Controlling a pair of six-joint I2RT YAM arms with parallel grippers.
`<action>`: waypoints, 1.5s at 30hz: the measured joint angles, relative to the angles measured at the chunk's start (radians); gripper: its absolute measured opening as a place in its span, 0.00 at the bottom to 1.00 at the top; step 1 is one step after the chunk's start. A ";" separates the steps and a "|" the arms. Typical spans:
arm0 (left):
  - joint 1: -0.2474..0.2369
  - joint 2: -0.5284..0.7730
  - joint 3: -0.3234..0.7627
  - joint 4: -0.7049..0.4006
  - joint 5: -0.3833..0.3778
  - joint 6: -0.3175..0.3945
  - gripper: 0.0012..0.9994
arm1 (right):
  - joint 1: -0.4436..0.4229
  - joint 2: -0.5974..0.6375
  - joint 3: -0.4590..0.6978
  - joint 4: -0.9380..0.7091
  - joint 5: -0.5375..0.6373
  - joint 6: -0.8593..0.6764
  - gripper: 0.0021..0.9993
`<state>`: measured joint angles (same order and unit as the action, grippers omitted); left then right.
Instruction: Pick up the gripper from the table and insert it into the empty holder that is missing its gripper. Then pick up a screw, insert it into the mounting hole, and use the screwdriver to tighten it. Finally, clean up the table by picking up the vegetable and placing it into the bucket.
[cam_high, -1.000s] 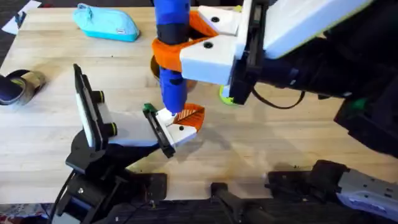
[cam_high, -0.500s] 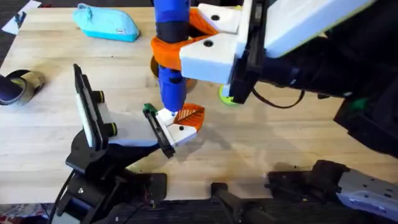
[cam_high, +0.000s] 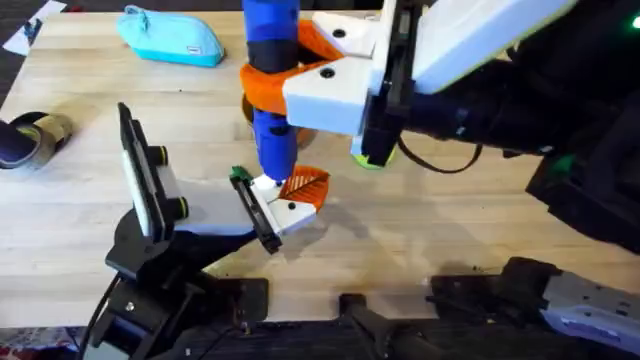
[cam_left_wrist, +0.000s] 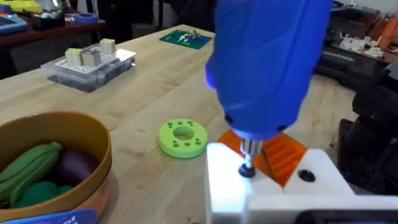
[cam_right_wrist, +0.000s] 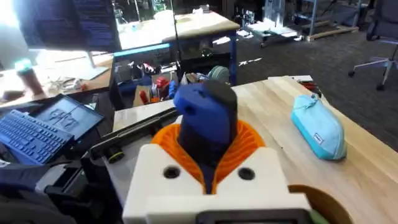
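Fingers (cam_high: 340, 100): white with orange pads, belonging to the right gripper (cam_high: 283, 72). Clenched around the barrel of the screwdriver (cam_high: 272, 120), holding it upright above the gripper (cam_high: 290, 200).

PROGRESS, largest item first
- Screwdriver: blue, pen-shaped, directly over the gripper, thin bit pressed down into a hole in the white block. Judged to be the tightening step, now in hand. Screw itself too small to make out.
- Bucket (cam_left_wrist: 93, 127): yellow-tan, round, beyond the gripper and partly behind the screwdriver. Loaded with green and purple vegetables. Clean-up judged done or close to it; not certain from these views.
- Holder (cam_high: 262, 222): black flat bar with a small green end piece, lying flat against the gripper's left side. Insertion judged complete.
- Gripper: white block with black dots plus an orange ribbed finger, seated against the holder. Taken here as the reference point for every other entry.
- Left to do, by judgement: finish driving the screw, lift the bit away, check for any stray vegetable.

SURFACE AND ROOM, largest first
- Room: workshop with desks and office chairs well beyond the gripper; keyboard (cam_right_wrist: 37, 134) on a neighbouring desk.
- Tabletop (cam_high: 450, 230): pale wooden planks, directly under the gripper.
- Pouch (cam_high: 172, 38): teal, zipped, well beyond the gripper and to its left.
- Parts tray (cam_left_wrist: 87, 62): clear, holding small pale blocks, well beyond the gripper, past the bucket.
- Disc (cam_high: 366, 158): flat, green, with holes, near the gripper, beyond it and to its right.
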<state>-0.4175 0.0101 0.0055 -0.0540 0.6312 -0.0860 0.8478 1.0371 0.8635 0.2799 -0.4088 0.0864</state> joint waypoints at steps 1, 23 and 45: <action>0.000 0.000 0.000 0.000 0.000 0.000 0.02 | 0.000 0.002 0.000 0.001 0.000 0.000 0.04; 0.000 0.000 0.000 0.000 0.000 0.000 0.02 | 0.003 0.011 0.000 0.001 -0.001 0.001 0.03; 0.000 0.000 0.000 -0.001 0.000 0.000 0.02 | -0.055 -0.104 0.041 0.002 -0.004 0.002 0.03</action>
<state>-0.4175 0.0101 0.0056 -0.0547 0.6312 -0.0860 0.7932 0.9335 0.9046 0.2816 -0.4130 0.0885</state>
